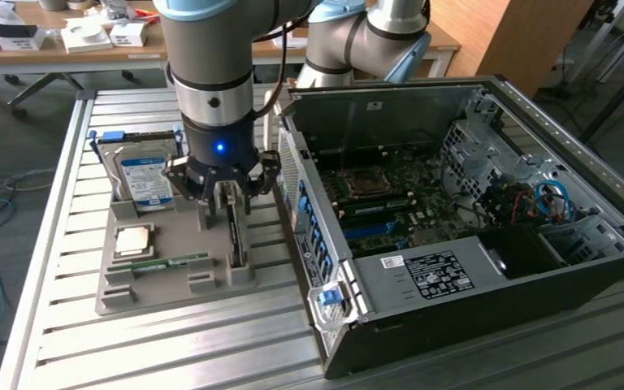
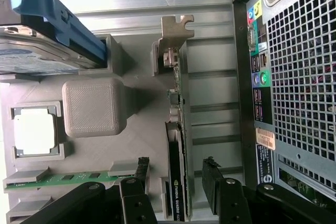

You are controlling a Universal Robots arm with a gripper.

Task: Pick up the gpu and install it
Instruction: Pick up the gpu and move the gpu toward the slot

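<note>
The gripper [image 1: 228, 199] hangs with its fingers [image 2: 212, 184] spread wide, one on each side of the gpu [image 1: 235, 242], neither visibly touching it. The gpu stands on edge in a slot of the grey holder [image 1: 160, 291] on the table [image 1: 182, 349], its silver bracket [image 2: 176, 30] at the end away from the fingers. In the exterior view the open computer case [image 1: 453, 268] lies at 3 o'clock of the gpu, the hard drive [image 1: 144, 177] at 10 o'clock, the memory strip [image 1: 166, 264] at 8 o'clock.
</note>
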